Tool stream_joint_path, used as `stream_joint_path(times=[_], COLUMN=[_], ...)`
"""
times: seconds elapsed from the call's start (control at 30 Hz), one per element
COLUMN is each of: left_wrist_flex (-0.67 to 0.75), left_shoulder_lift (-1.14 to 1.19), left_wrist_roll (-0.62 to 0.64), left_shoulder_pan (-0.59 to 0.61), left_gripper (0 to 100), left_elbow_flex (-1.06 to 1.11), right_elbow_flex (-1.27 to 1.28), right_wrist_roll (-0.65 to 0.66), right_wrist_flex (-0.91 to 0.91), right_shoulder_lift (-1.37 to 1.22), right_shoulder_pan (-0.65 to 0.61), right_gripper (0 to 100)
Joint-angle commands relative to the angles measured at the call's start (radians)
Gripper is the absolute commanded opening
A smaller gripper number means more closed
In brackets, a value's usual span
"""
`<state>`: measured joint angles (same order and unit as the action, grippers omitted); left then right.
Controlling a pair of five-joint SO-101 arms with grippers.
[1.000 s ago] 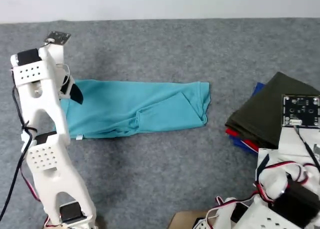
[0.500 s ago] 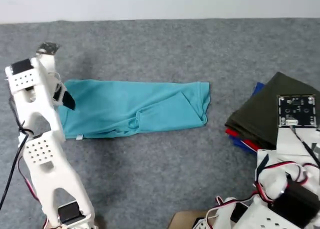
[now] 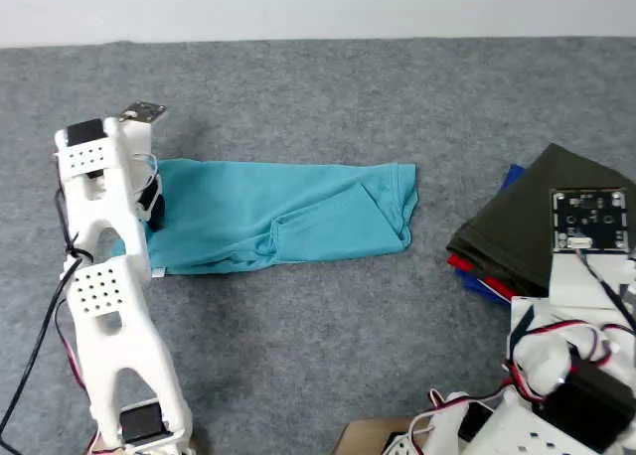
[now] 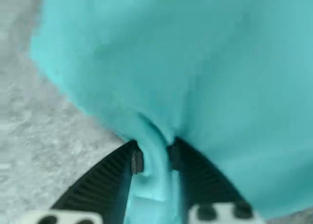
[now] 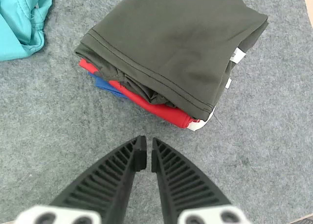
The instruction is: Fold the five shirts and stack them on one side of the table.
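Observation:
A teal shirt (image 3: 278, 217), folded into a long strip, lies across the middle of the grey table. My left gripper (image 3: 149, 199) is at its left end, shut on a pinched fold of the teal shirt (image 4: 195, 67), with the cloth squeezed between the black fingers (image 4: 183, 170). At the right side sits a stack of folded shirts, a dark olive shirt (image 3: 527, 227) on top of red and blue ones (image 5: 146, 102). My right gripper (image 5: 145, 158) hovers shut over bare felt just short of that stack (image 5: 181, 43).
The grey felt table (image 3: 328, 356) has free room in front of and behind the teal shirt. A brown cardboard edge (image 3: 363, 437) sits at the bottom between the arms' bases.
My left arm came down onto the shirt's left end, which has shifted slightly with it. The right arm's wrist kept still.

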<state>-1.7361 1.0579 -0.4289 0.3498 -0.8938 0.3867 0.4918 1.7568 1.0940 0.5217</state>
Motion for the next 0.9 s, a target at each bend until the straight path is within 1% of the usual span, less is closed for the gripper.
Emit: stream_joint_path(times=[0.0,0.17,0.27,0.4,0.5,0.6,0.7,0.87], left_wrist_flex=[-0.020,-0.020,-0.020,-0.020,-0.018,-0.018,-0.017,-0.015], left_shoulder_lift=[0.026,-0.123,-0.285,-0.511,-0.635,-0.681,-0.671,-0.559], left_wrist_roll=[-0.005,-0.002,-0.002,-0.002,0.063,0.140,0.209,0.310], left_shoulder_pan=[-0.005,-0.032,-0.092,-0.238,-0.364,-0.493,-0.601,-0.723], left_gripper=[0,0,0,0,0,0,0,0], left_elbow_flex=[-0.004,0.065,0.176,0.354,0.427,0.427,0.386,0.216], right_elbow_flex=[-0.009,-0.009,-0.009,-0.009,-0.009,-0.009,-0.008,-0.005], right_wrist_roll=[0.006,0.006,0.006,0.006,0.006,0.006,0.006,0.006], right_wrist_flex=[0.041,0.041,0.041,0.041,0.039,0.039,0.039,0.039], right_shoulder_lift=[0.004,0.004,0.004,0.004,0.004,0.004,0.004,0.004], right_shoulder_pan=[0.010,0.010,0.010,0.010,0.010,0.010,0.010,0.010], right_gripper=[3.2,3.1,3.1,3.0,3.0,2.9,2.9,2.9])
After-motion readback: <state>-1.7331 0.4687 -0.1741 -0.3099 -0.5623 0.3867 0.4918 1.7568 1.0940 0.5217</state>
